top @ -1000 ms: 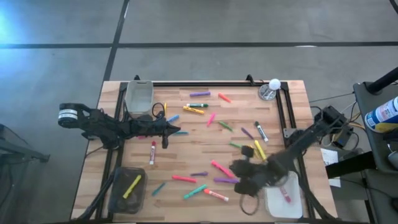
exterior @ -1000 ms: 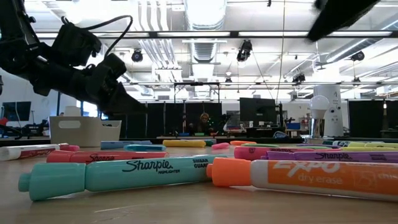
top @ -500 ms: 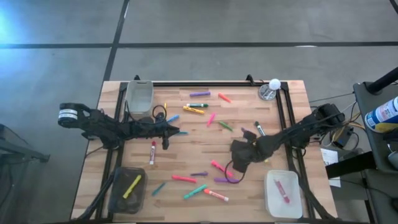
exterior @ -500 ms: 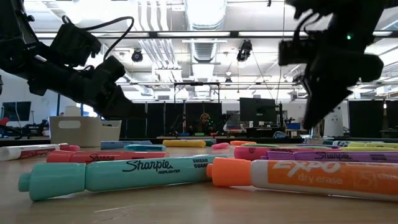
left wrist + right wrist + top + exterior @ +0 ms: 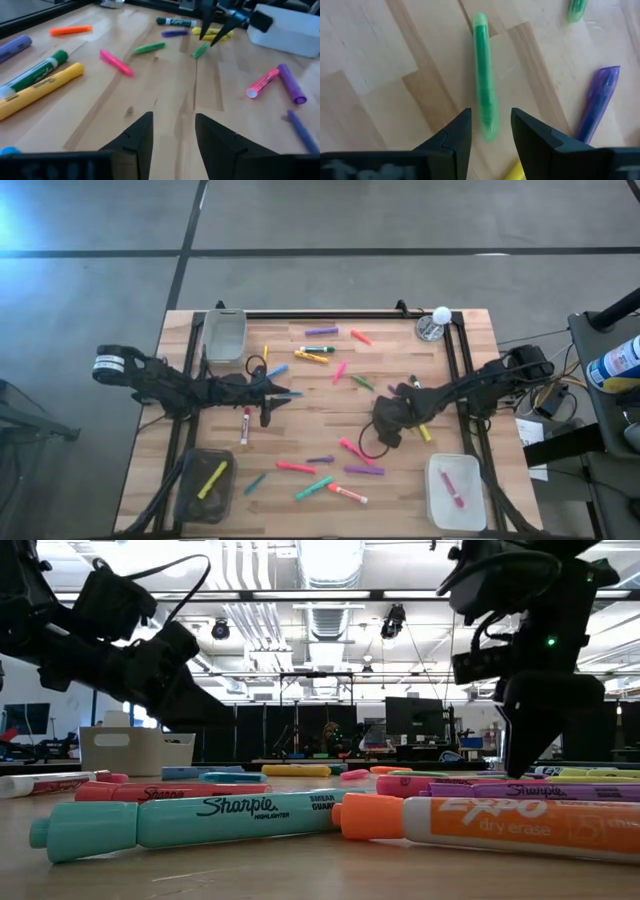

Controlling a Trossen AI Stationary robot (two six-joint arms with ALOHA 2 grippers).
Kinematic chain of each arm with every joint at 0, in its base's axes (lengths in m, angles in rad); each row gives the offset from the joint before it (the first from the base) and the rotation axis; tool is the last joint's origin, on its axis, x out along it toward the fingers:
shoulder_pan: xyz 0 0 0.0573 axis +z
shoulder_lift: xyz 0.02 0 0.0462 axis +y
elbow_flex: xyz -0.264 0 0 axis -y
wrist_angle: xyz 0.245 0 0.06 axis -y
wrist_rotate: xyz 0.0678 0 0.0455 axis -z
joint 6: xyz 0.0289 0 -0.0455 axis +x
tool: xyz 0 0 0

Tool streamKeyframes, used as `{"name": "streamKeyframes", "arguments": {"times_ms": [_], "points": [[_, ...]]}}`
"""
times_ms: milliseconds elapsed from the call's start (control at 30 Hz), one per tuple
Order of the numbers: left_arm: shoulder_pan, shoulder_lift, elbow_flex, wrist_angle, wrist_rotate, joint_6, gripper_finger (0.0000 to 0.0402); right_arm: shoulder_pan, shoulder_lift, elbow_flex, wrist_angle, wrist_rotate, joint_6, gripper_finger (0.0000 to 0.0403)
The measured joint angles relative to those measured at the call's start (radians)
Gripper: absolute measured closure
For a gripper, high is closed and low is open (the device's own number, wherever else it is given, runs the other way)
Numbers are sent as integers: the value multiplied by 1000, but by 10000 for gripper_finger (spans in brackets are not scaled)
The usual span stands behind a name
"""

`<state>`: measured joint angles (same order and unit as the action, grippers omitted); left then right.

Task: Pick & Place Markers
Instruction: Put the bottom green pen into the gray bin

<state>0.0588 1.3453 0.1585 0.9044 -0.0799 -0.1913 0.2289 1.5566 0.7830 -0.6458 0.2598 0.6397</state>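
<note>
Between the right gripper's [image 5: 489, 131] parted fingers, a green marker [image 5: 484, 75] is lying flat on the wooden table [image 5: 300, 440], lengthwise ahead of the tips and not yet touched. A second ago this gripper was closed and hanging beside the white bin [image 5: 457, 492] at the table's near right corner, where a pink marker [image 5: 452, 486] is now resting; it has since swung away toward the middle of the table and spread its jaws, so one delivery looks finished and the next pick is beginning. A purple marker [image 5: 598, 102] is lying just off to one side of the target. The right arm is reaching inward from the table's right edge, wrist tipped steeply down.

The left gripper [image 5: 172, 131] has also gone from shut to partly open, holding nothing, and is hovering low over bare wood, with a pink highlighter [image 5: 116, 63] and a green highlighter [image 5: 148, 48] lying well ahead of it. Its arm is stretching nearly level across from the left.
</note>
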Motion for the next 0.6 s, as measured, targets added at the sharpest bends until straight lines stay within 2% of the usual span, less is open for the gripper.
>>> {"name": "streamKeyframes", "arguments": {"times_ms": [233,600], "points": [[-1,0,0,11,1,-3,259,-40,1,-14,52,-77,-65,285],[-1,0,0,13,-17,-4,259,-53,0,-57,113,-86,-75,328]]}}
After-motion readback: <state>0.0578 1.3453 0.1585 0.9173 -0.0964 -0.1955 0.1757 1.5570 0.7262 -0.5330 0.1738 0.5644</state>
